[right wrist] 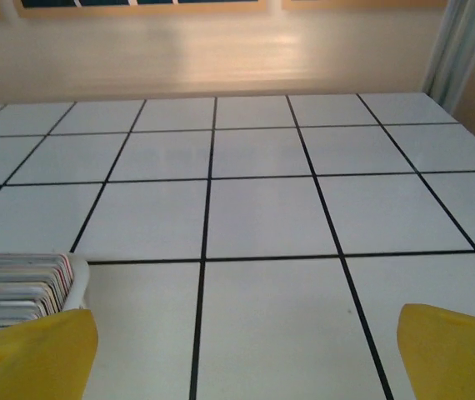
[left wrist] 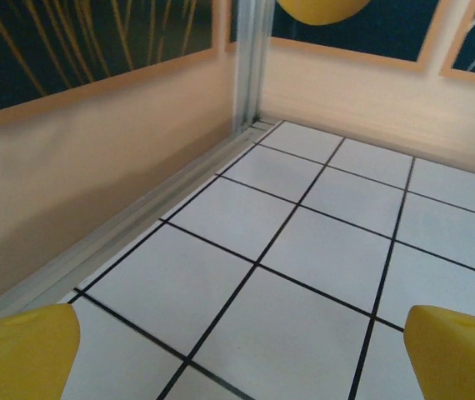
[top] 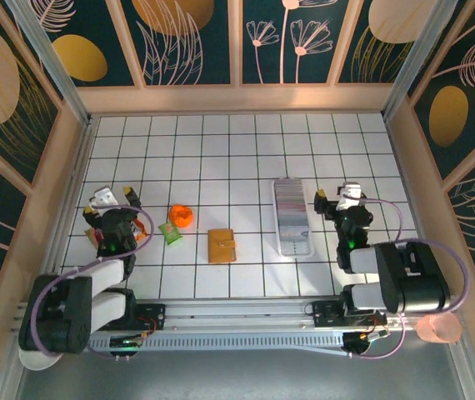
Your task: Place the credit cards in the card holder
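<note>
The tan-brown card holder [top: 221, 245] lies shut on the white tiles near the table's middle front. The credit cards [top: 291, 204] stand edge-on as a row of grey-white stripes in a long clear tray [top: 294, 247] to its right; in the right wrist view the cards [right wrist: 17, 287] show at the lower left. My left gripper [top: 114, 200] is at the far left, well away from the holder, open over bare tile [left wrist: 242, 367]. My right gripper [top: 337, 200] stands just right of the tray, open with nothing between its fingers [right wrist: 242, 358].
An orange object [top: 181, 217] and a small green packet [top: 170, 232] lie between my left arm and the card holder. A wooden wall [left wrist: 96, 192] runs close along my left gripper's left side. The tray rim [right wrist: 79, 279] sits beside my right gripper's left finger.
</note>
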